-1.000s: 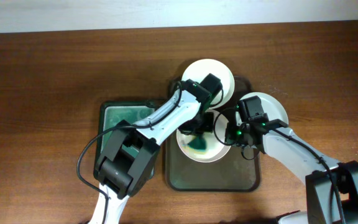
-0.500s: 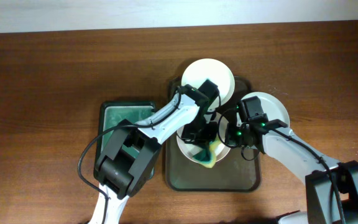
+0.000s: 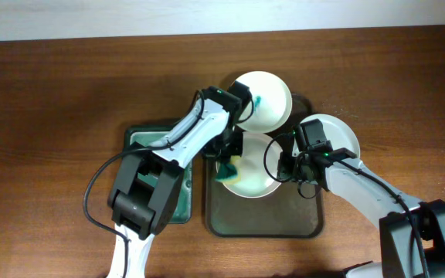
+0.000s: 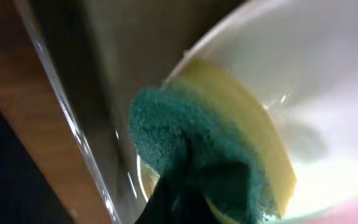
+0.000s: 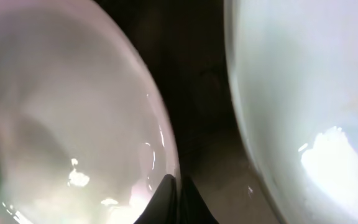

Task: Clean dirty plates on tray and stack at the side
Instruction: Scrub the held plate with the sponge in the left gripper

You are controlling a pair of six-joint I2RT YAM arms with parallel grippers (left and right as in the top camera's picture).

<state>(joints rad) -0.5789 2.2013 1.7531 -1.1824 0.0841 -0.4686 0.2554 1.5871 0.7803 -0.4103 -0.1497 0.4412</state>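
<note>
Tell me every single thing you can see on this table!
plates: three, white; top plate at the tray's far edge, middle plate on the tray, right plate at the tray's right edge
sponge: one, green and yellow, on the middle plate's left side
tray: one, dark, middle of the table
basin: one, green, left of the tray
table: one, brown wood
left gripper: one, shut on the sponge
right gripper: one, clamping the middle plate's right rim
</note>
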